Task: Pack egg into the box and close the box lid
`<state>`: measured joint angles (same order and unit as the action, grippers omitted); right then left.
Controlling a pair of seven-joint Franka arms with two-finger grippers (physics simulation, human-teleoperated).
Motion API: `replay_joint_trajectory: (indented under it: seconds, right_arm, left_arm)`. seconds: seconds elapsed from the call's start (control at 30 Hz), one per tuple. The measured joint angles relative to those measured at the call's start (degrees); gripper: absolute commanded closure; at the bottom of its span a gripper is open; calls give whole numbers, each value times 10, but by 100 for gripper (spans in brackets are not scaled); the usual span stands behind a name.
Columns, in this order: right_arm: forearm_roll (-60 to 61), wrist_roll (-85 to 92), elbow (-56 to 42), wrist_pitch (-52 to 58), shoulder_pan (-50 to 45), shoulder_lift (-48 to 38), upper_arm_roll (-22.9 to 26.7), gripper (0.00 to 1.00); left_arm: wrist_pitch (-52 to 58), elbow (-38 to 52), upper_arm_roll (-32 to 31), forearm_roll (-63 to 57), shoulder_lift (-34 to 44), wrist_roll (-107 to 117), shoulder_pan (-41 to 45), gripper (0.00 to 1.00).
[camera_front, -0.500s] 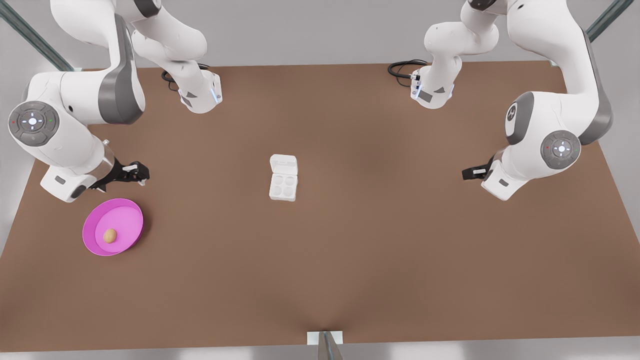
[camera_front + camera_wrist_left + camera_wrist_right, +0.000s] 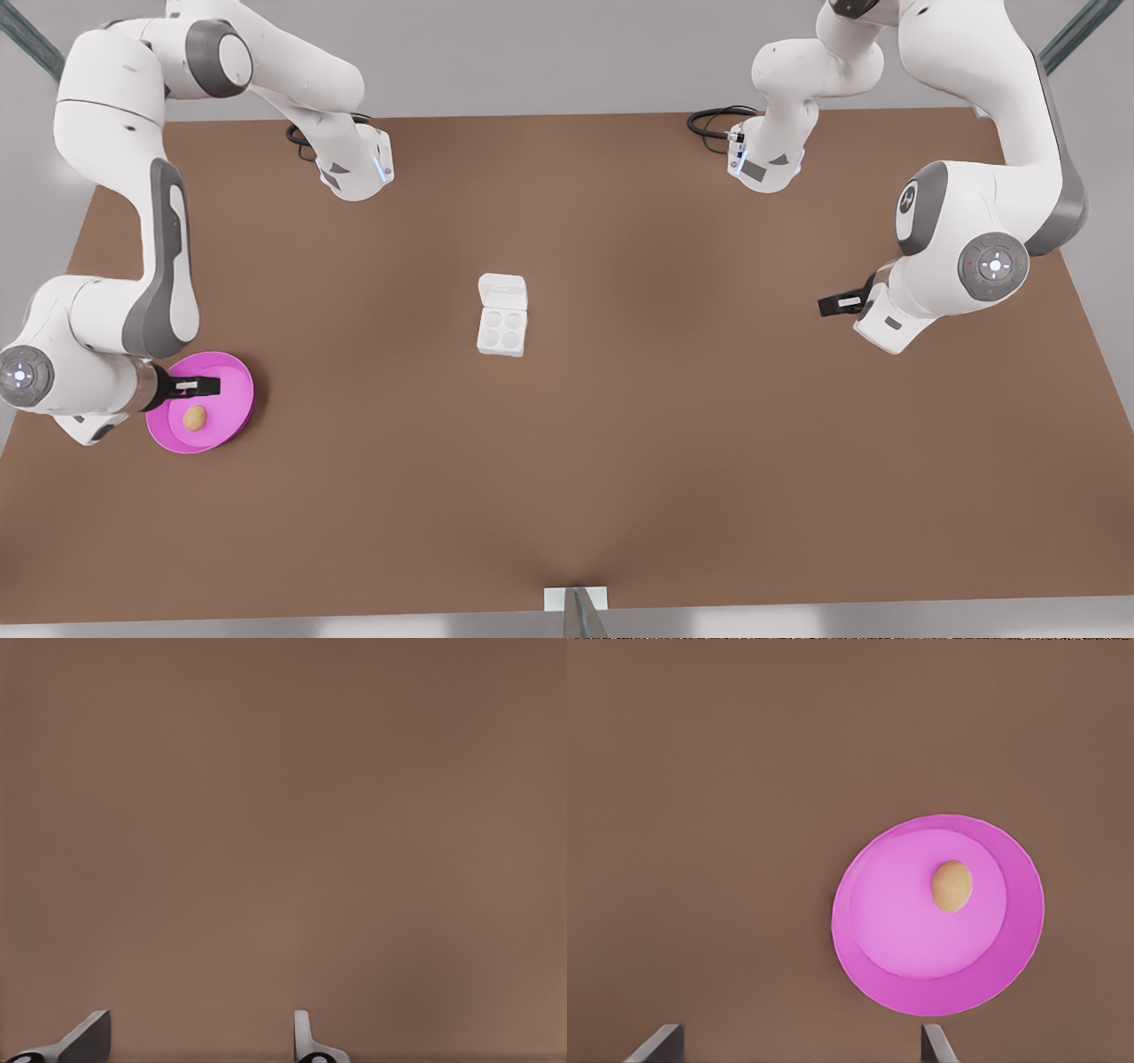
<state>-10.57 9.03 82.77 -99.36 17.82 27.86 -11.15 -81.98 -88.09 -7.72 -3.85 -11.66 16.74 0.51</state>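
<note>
The tan egg [image 2: 195,417] [image 2: 951,885] lies in a round pink dish [image 2: 226,412] [image 2: 904,939] at the front view's left. My right gripper [image 2: 197,386] [image 2: 799,1043] hovers over the dish's far rim, just beyond the egg, open and holding nothing. The white box [image 2: 501,330] sits mid-table with its four cups bare. The box lid [image 2: 502,290] lies folded back flat on the far side. My left gripper [image 2: 833,304] [image 2: 199,1032] waits open over bare table at the front view's right.
The brown table [image 2: 673,425] stretches wide between dish and box. Both arm bases [image 2: 354,168] [image 2: 766,159] with black cables stand at the far edge. A metal post [image 2: 576,611] rises at the middle of the near edge.
The right arm swung toward the near edge, carrying its gripper from beyond the dish to over the dish's far rim. The left arm, egg and box stayed put.
</note>
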Motion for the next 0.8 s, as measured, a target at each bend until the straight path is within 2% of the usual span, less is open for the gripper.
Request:
replay_joint_trajectory:
  seconds: [0.23, 0.6, 0.8]
  right_arm:
    - [-1, 12, 13, -125, 35, 73, 0, 0]
    - [4, 25, 110, -260, 93, 94, -1, 0]
    - [6, 29, 123, -301, 107, 114, -1, 0]
  left_arm:
    - [11, 1, 0, -1, 0, 3, 0, 0]
    - [15, 0, 0, 0, -3, 6, 0, 0]
    - [18, 2, 0, 0, -2, 7, 0, 0]
